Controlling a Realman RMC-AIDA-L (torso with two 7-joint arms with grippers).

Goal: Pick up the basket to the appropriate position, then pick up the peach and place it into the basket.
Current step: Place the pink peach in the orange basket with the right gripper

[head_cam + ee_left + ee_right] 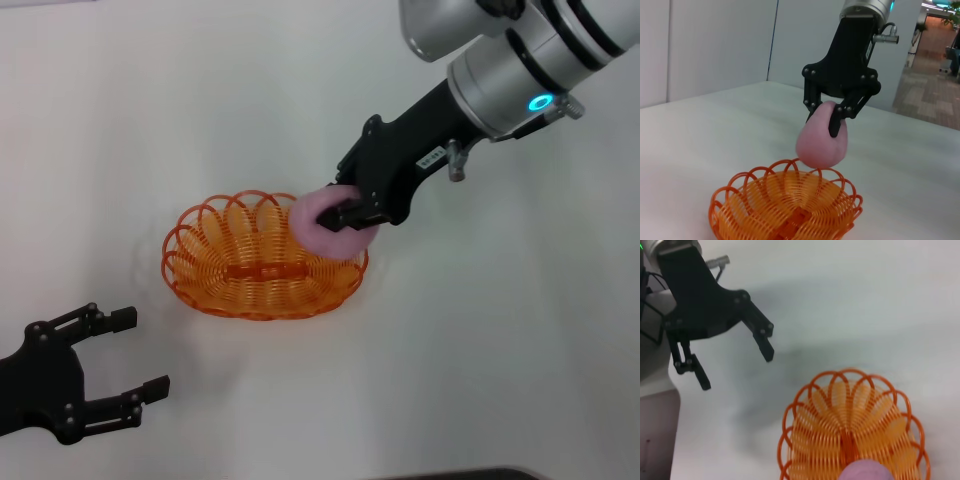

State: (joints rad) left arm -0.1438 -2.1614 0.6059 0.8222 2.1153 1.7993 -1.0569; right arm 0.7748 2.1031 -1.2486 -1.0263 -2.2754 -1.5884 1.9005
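The orange basket point(262, 262) stands on the white table near the middle. My right gripper point(345, 218) is shut on the pink peach point(322, 222) and holds it above the basket's right rim. In the left wrist view the peach point(821, 140) hangs just above the basket point(785, 207), clamped in the right gripper point(832, 119). In the right wrist view the peach point(866, 470) shows over the basket point(852, 427). My left gripper point(125, 365) is open and empty at the front left; it also shows in the right wrist view point(735, 365).
The white table point(500, 330) holds nothing else. A white wall and a corridor lie beyond the table's far edge in the left wrist view.
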